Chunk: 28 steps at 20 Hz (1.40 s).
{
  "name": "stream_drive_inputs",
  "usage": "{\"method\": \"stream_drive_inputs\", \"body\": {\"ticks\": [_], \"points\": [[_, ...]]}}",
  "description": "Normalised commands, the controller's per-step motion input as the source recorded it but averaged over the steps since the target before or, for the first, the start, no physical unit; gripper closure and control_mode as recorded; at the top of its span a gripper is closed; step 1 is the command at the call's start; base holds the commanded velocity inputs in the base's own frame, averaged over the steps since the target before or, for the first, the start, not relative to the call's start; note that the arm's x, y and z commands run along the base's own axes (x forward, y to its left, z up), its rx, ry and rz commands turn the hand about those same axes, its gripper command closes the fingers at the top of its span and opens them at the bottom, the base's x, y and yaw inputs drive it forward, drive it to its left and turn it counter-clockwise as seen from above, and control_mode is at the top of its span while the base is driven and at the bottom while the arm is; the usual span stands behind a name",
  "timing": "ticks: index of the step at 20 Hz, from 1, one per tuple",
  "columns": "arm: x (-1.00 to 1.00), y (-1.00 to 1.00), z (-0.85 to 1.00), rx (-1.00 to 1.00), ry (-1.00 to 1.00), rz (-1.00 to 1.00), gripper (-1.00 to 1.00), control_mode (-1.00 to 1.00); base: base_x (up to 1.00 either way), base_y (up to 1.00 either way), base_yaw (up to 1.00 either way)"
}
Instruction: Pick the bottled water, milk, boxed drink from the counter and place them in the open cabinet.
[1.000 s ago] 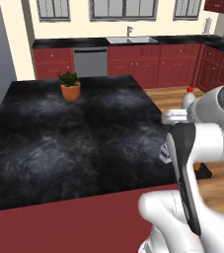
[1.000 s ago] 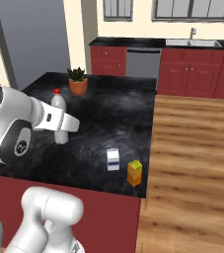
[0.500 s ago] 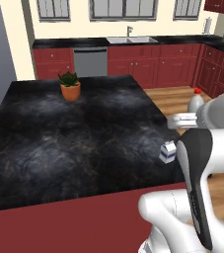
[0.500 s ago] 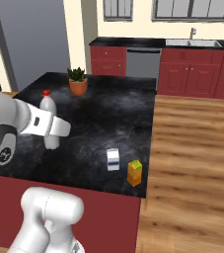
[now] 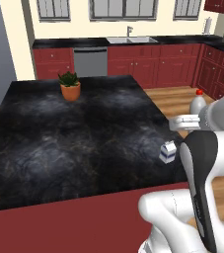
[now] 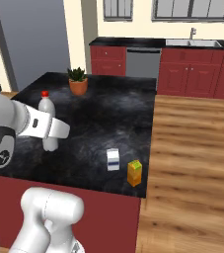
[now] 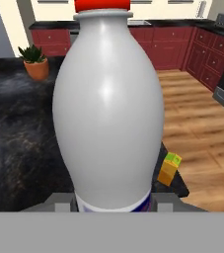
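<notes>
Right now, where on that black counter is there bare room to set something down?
The widest bare stretch of the counter runs from the potted plant toward the near edge. Its far right corner, beside the plant, is bare too. It gets crowded at the near right corner, where the milk and boxed drink stand side by side, apart, below the bottled water in the pincer.

Tabletop [image 6: 91, 128]: glossy black marbled stone. On it: potted plant [image 6: 77, 81] at far side; milk [image 6: 113, 159] just beside boxed drink [image 6: 134, 172], near corner.
</notes>
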Motion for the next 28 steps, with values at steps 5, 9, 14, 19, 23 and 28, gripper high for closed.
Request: {"method": "stream_drive_inputs", "body": {"ticks": [5, 9, 14, 19, 23, 28], "points": [[0.00, 0.00, 0.00, 0.00, 0.00, 0.00, 1.00, 1.00, -0.02, 0.00, 0.00], [0.00, 0.00, 0.00, 0.00, 0.00, 0.00, 1.00, 1.00, -0.43, -0.06, -0.02], [0.00, 0.00, 0.00, 0.00, 0.00, 0.00, 1.00, 1.00, -0.50, 0.00, -0.14], [0.00, 0.00, 0.00, 0.00, 0.00, 0.00, 1.00, 1.00, -0.39, 0.00, -0.24], [0.00, 0.00, 0.00, 0.00, 0.00, 0.00, 1.00, 1.00, -0.34, -0.04, -0.25], [0.00, 0.00, 0.00, 0.00, 0.00, 0.00, 1.00, 1.00, -0.09, -0.02, -0.29]]}}
